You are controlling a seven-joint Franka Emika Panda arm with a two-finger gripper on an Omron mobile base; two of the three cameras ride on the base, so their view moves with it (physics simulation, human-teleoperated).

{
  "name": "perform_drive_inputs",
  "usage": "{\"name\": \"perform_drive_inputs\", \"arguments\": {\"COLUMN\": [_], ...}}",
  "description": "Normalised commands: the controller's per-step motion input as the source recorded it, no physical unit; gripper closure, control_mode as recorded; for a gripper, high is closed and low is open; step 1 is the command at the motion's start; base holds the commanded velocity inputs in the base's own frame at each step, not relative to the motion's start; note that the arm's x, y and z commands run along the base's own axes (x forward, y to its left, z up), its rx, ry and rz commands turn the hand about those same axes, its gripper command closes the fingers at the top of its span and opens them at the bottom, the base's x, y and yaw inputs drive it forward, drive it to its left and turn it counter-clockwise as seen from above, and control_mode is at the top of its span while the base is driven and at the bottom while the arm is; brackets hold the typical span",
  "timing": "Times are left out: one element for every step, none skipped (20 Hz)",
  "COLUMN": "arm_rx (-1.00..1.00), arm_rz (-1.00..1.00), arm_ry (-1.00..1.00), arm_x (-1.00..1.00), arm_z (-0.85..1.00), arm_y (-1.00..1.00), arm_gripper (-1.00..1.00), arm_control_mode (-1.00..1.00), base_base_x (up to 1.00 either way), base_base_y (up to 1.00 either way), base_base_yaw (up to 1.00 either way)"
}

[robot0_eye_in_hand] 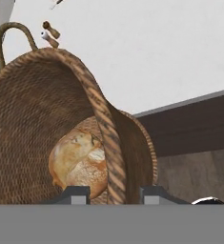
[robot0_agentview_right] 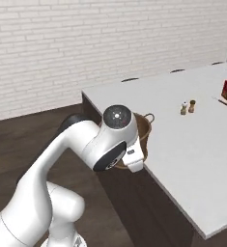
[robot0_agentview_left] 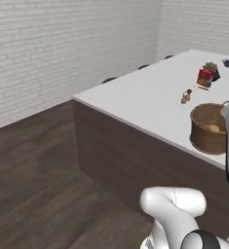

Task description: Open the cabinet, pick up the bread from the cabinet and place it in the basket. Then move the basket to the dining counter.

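- Already the bread is sitting inside the basket, so the picking and placing part of the task is looking finished; the cabinet is not figuring in this stretch of the kitchen.
- Reading the left base view from left to right, dark floor is giving way to the dining counter, then to a small brown shaker, a red box, and finally the basket at the gripper close to the counter's near edge beside the white arm.
- From the right base view, the arm's big joint is covering most of the basket, while two small shakers are standing further right on the white top.
- Along the hand view, the gripper is straddling the basket's woven rim, one finger inside next to the loaf and the other outside the wall; the jaws are standing apart with the rim between them, and I cannot tell whether they are pressing on it.
- Judging by this, I cannot tell whether the basket is resting on the dining counter or still hanging from the gripper, and what is remaining is setting it down there, if that is not yet done, letting go, if it is held, and drawing the arm clear.
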Motion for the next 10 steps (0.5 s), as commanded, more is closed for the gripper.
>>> {"name": "perform_drive_inputs", "arguments": {"arm_rx": [0.00,0.00,0.00,0.00,0.00,0.00,0.00,0.00,0.00,0.00], "arm_rz": [0.00,0.00,0.00,0.00,0.00,0.00,0.00,0.00,0.00,0.00], "arm_ry": [0.00,0.00,0.00,0.00,0.00,0.00,0.00,0.00,0.00,0.00], "arm_x": [0.00,0.00,0.00,0.00,0.00,0.00,0.00,0.00,0.00,0.00], "arm_z": [0.00,0.00,0.00,0.00,0.00,0.00,0.00,0.00,0.00,0.00], "arm_y": [0.00,0.00,0.00,0.00,0.00,0.00,0.00,0.00,0.00,0.00], "arm_gripper": [1.00,1.00,1.00,1.00,1.00,1.00,1.00,1.00,1.00,1.00], "arm_control_mode": [1.00,1.00,1.00,1.00,1.00,1.00,1.00,1.00,1.00,1.00], "base_base_x": [1.00,1.00,1.00,1.00,1.00,1.00,1.00,1.00,1.00,1.00], "base_base_y": [1.00,1.00,1.00,1.00,1.00,1.00,1.00,1.00,1.00,1.00], "base_base_yaw": [-0.19,-0.19,-0.20,-0.22,-0.23,-0.26,-0.29,-0.31,-0.33,-0.35]}}
